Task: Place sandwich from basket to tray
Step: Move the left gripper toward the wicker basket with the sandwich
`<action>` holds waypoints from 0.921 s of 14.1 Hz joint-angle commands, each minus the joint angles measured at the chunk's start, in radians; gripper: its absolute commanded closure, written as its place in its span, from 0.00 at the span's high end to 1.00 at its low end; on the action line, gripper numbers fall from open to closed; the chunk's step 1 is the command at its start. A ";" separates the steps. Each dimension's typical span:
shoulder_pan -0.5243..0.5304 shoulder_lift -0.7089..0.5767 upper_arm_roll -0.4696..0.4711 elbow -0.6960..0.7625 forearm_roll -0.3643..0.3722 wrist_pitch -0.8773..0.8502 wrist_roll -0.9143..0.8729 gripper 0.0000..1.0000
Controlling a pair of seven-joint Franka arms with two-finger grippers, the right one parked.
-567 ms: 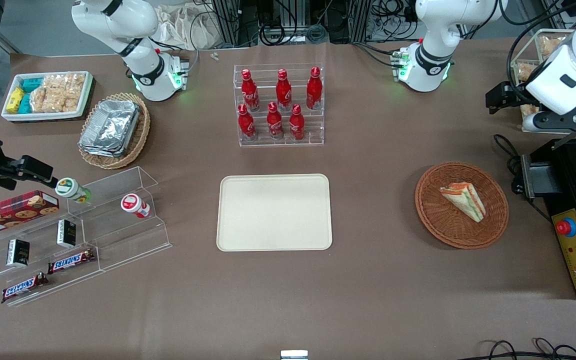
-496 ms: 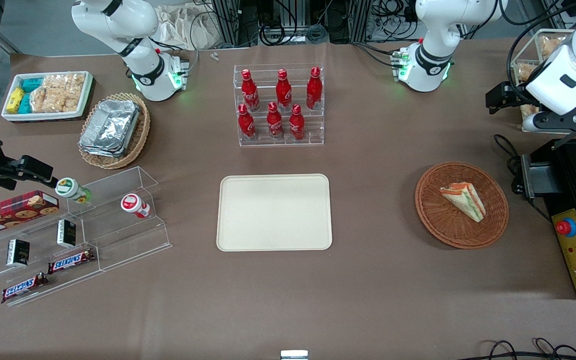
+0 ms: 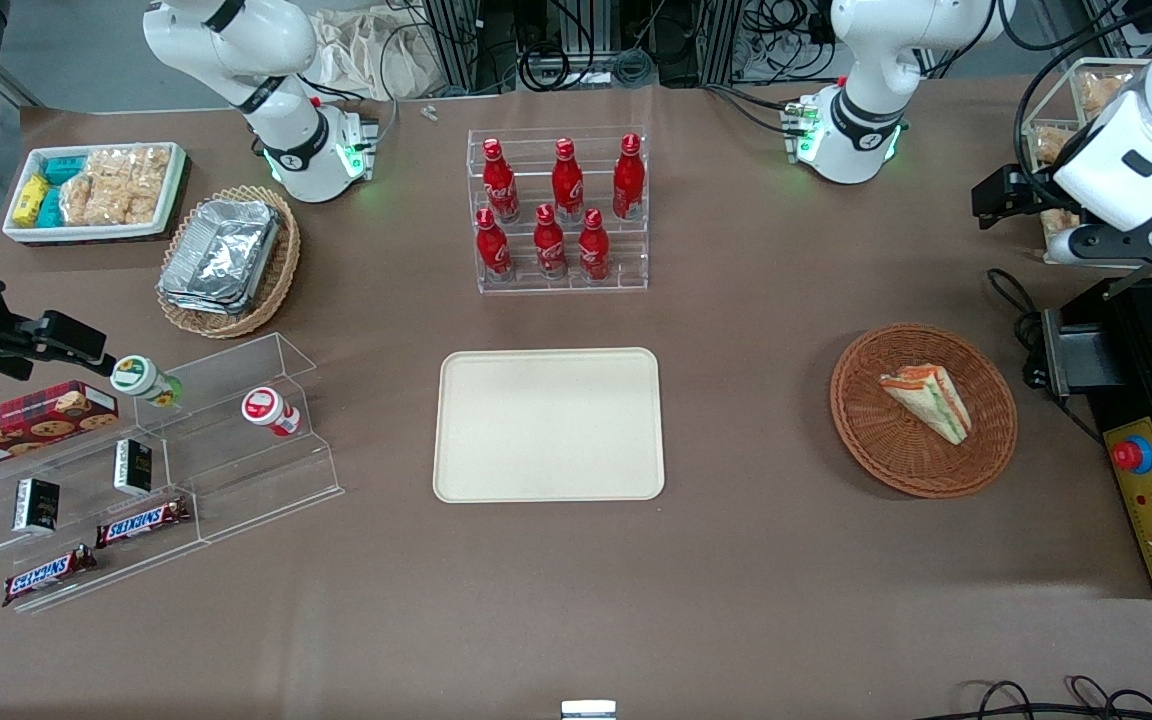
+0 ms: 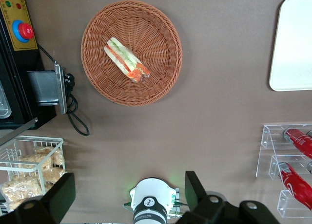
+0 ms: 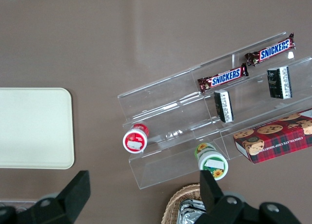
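The sandwich [image 3: 926,400], a white-bread wedge with orange and green filling, lies in the round reddish-brown basket [image 3: 851,420] toward the working arm's end of the table. The cream tray [image 3: 548,425] lies flat at the table's middle, with nothing on it. My left gripper [image 3: 1001,195] hangs high above the table, farther from the front camera than the basket and well apart from it. Its fingers [image 4: 195,190] stand wide apart and hold nothing. The left wrist view looks down on the sandwich [image 4: 127,65], the basket [image 4: 161,63] and an edge of the tray [image 4: 295,44].
A clear rack of red bottles [image 3: 558,210] stands farther back than the tray. A black box with a red button [image 3: 1133,455] sits beside the basket. A wire basket of snacks [image 4: 29,165] is near the gripper. Acrylic shelves [image 3: 266,470], a foil-container basket [image 3: 226,260] and a white bin [image 3: 96,190] lie toward the parked arm's end.
The left arm has shifted only very slightly. The sandwich, basket and tray have not moved.
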 commanded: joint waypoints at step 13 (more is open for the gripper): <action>0.028 -0.004 0.068 -0.468 0.001 0.487 -0.534 1.00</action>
